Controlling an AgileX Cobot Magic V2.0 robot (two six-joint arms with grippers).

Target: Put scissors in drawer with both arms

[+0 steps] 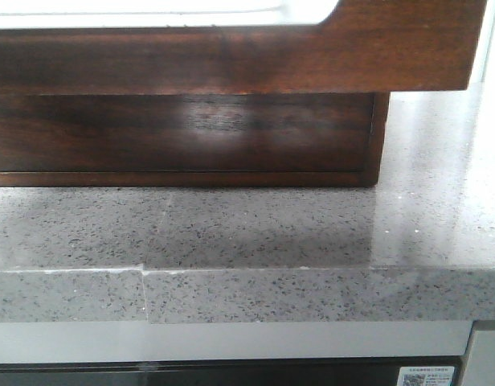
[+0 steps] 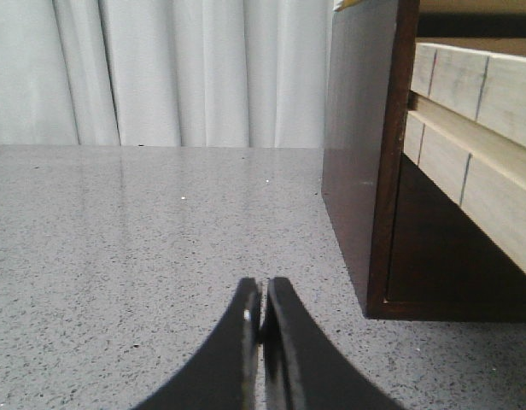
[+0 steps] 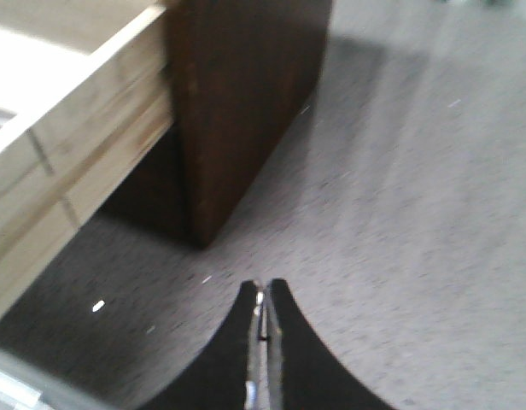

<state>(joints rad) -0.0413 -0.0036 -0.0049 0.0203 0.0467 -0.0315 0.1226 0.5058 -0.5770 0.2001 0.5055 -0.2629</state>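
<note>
The dark red-brown drawer (image 1: pixel 231 60) is pulled out toward me over the counter, its front cut-out showing a pale inside at the top of the front view. Its pale wooden side shows in the left wrist view (image 2: pixel 476 145) and in the right wrist view (image 3: pixel 75 162). The cabinet body (image 1: pixel 183 137) sits beneath it. My left gripper (image 2: pixel 263 295) is shut and empty, low over the counter beside the cabinet's corner. My right gripper (image 3: pixel 265 295) is shut and empty, near the cabinet's other corner. No scissors show in any view. Neither gripper shows in the front view.
The grey speckled counter (image 1: pixel 231 233) has a seam in its front edge (image 1: pixel 145 277). White curtains (image 2: pixel 160 68) hang behind the counter in the left wrist view. The cabinet's dark side panels (image 2: pixel 357 162) (image 3: pixel 246 94) stand close to each gripper.
</note>
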